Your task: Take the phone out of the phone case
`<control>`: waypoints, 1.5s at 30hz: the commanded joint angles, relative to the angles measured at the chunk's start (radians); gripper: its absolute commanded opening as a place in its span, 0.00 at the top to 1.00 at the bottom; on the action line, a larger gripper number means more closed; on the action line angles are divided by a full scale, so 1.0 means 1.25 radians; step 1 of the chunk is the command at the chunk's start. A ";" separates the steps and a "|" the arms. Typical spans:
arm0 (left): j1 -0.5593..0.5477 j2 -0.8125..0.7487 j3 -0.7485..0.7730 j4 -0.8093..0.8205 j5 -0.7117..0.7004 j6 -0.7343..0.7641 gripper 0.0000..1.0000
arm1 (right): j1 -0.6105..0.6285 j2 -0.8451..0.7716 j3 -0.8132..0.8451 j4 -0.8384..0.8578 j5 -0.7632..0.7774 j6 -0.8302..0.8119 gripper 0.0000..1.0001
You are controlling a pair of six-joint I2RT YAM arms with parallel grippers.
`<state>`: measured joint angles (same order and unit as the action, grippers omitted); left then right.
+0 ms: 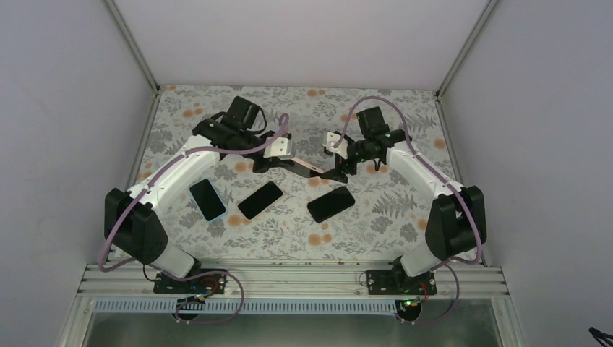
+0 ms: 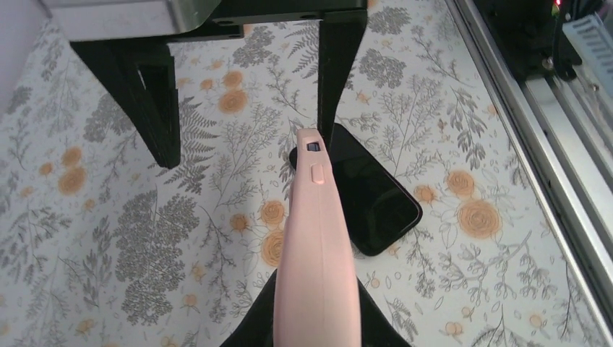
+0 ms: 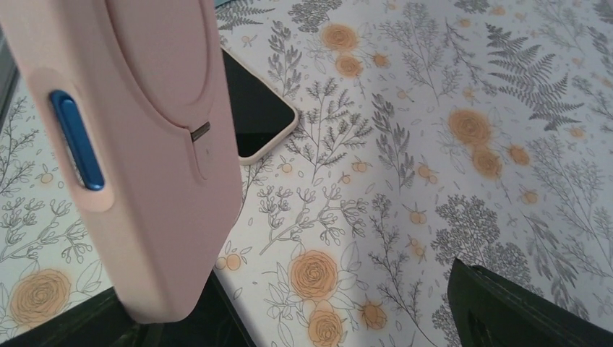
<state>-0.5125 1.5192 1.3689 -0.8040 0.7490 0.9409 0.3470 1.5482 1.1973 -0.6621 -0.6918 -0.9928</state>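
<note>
A pink phone case (image 1: 309, 168) hangs above the table, with my left gripper (image 1: 293, 162) shut on one end. In the left wrist view the case (image 2: 316, 253) runs edge-on out from between my black fingers (image 2: 249, 329). A blue side button (image 3: 76, 141) of the phone shows through the case (image 3: 144, 130); the phone's dark screen shows too. My right gripper (image 1: 340, 170) stands open at the case's free end. That end lies beside its left finger (image 3: 188, 322), while the other finger (image 3: 520, 311) is far apart from it.
Three dark phones lie on the floral table: one on the left (image 1: 207, 199), one in the middle (image 1: 260, 199), one below the grippers (image 1: 330, 203). In the right wrist view a phone with a pale rim (image 3: 253, 108) lies under the case. A metal rail (image 2: 549, 144) borders the near edge.
</note>
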 commanded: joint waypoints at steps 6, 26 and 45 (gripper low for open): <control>-0.007 -0.035 0.069 -0.214 0.206 0.264 0.98 | -0.037 0.053 0.081 0.020 0.080 -0.078 0.03; 0.011 -0.021 0.022 -0.054 0.211 0.212 0.98 | -0.035 -0.089 0.022 -0.187 -0.044 -0.112 0.14; 0.012 0.008 0.033 -0.062 0.210 0.221 0.98 | 0.022 -0.157 -0.063 -0.149 -0.095 -0.020 0.37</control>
<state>-0.4999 1.5421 1.4006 -0.9066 0.9321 1.1927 0.3717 1.3567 1.1007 -0.8783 -0.7845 -1.0462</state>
